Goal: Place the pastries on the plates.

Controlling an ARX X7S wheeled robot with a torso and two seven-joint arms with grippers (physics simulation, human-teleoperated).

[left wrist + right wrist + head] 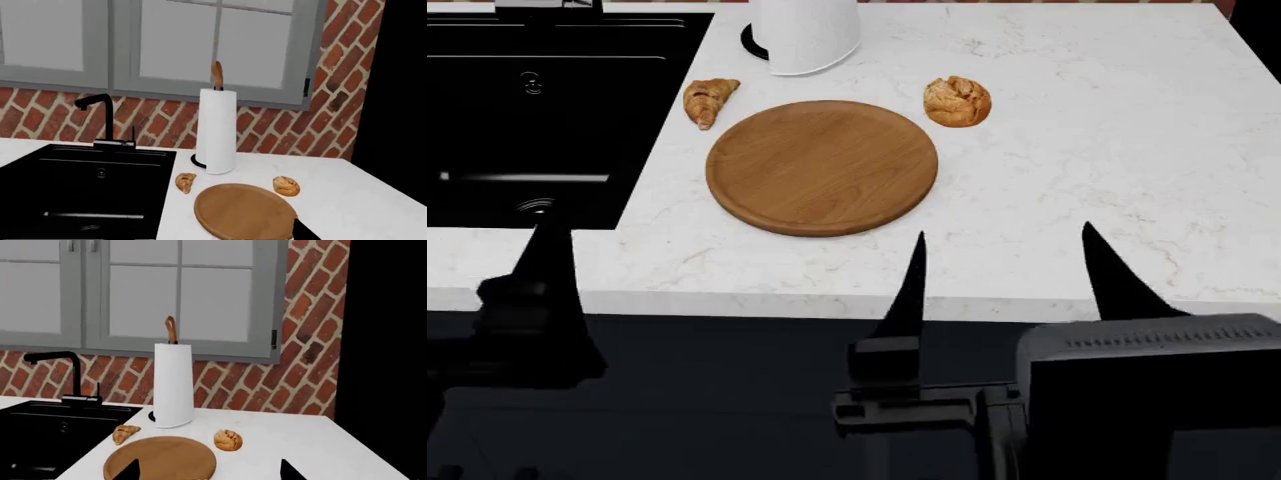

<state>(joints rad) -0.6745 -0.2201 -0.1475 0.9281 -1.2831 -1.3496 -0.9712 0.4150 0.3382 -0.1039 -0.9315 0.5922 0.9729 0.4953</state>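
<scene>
The croissant (709, 100) lies on the white counter between the sink and the wooden board; it also shows in the left wrist view (185, 182) and the right wrist view (124, 432). The round bun (957, 101) lies to the right of the board's far edge, and shows in both wrist views (286, 185) (227, 440). No grey plates are in view. My right gripper (1004, 245) is open and empty, hovering over the counter's front edge, well short of the pastries. My left gripper (213, 237) shows only one finger (547, 250), set wide to the side, near the sink's front; it is empty.
A round brown wooden board (822, 166) lies mid-counter. A white paper towel roll (805, 35) stands behind it. A black sink (534, 110) with a black tap (100, 117) fills the left. A brick wall and window are behind; a dark tall unit (393, 90) bounds the right.
</scene>
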